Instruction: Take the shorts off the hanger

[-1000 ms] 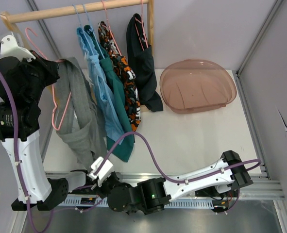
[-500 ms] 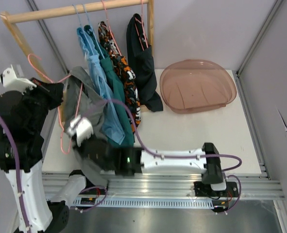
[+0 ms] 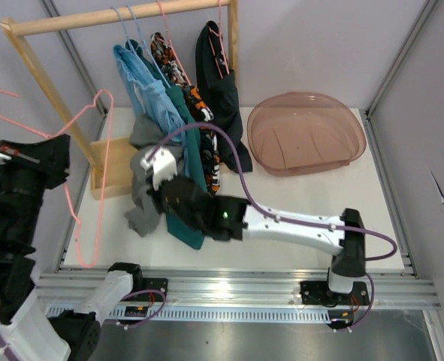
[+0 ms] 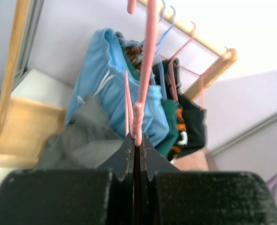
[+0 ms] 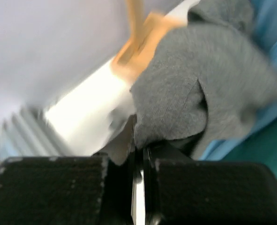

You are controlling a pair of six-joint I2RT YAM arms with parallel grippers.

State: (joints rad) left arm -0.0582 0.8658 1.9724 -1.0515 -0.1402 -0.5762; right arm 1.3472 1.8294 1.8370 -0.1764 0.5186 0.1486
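My left gripper point(image 3: 61, 161) is shut on a bare pink hanger point(image 3: 94, 154), held off the rack at the left; the wrist view shows its jaws point(image 4: 137, 140) clamped on the hanger wire point(image 4: 145, 70). My right gripper point(image 3: 160, 174) is shut on the grey shorts point(image 3: 140, 197), which hang bunched from it over the table, free of the hanger; its wrist view shows the gripper point(image 5: 139, 140) pinching the grey cloth point(image 5: 199, 89). Light blue point(image 3: 143, 79), dark teal point(image 3: 182, 124), patterned point(image 3: 206, 139) and black shorts point(image 3: 218, 90) hang on the wooden rod point(image 3: 94, 21).
A translucent brown tub point(image 3: 306, 133) lies at the back right of the table. The rack's slanted post point(image 3: 52, 94) and wooden foot point(image 3: 110, 167) stand at the left. A metal rail point(image 3: 267, 284) runs along the near edge.
My left arm has pulled the pink hanger left and toward me. The grey shorts have come off it. My right gripper has moved toward the rack with them.
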